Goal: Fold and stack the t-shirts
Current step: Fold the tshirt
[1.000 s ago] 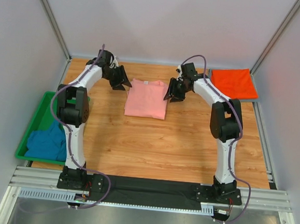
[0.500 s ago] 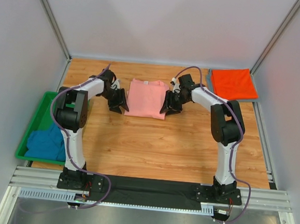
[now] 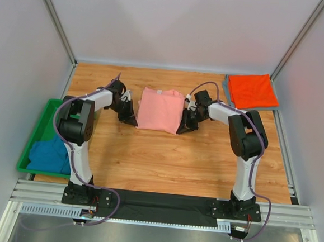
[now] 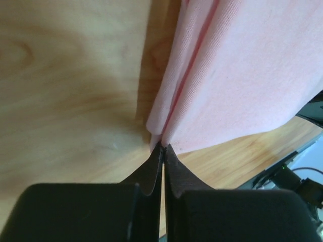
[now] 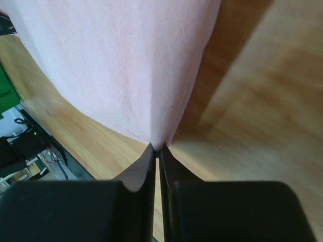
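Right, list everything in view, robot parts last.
salmon-pink folded cloth t-shirt: one, pink, far centre of table
bright orange-red folded cloth t-shirt: one, orange-red, far right corner, on the grey one
grey cloth t-shirt: one, grey, beneath, only edges showing
teal-blue crumpled cloth t-shirt: one, teal, in bin
green plastic bin: one, green, left edge
wooden table: one, light brown
left end effector: black, shut on pink shirt's near-left corner
right end effector: black, shut on near-right corner

Between your black left gripper (image 3: 132,121) and right gripper (image 3: 182,129) you see a plain salmon-pink t-shirt (image 3: 160,109). The table (image 3: 170,155) is honey wood-grain.
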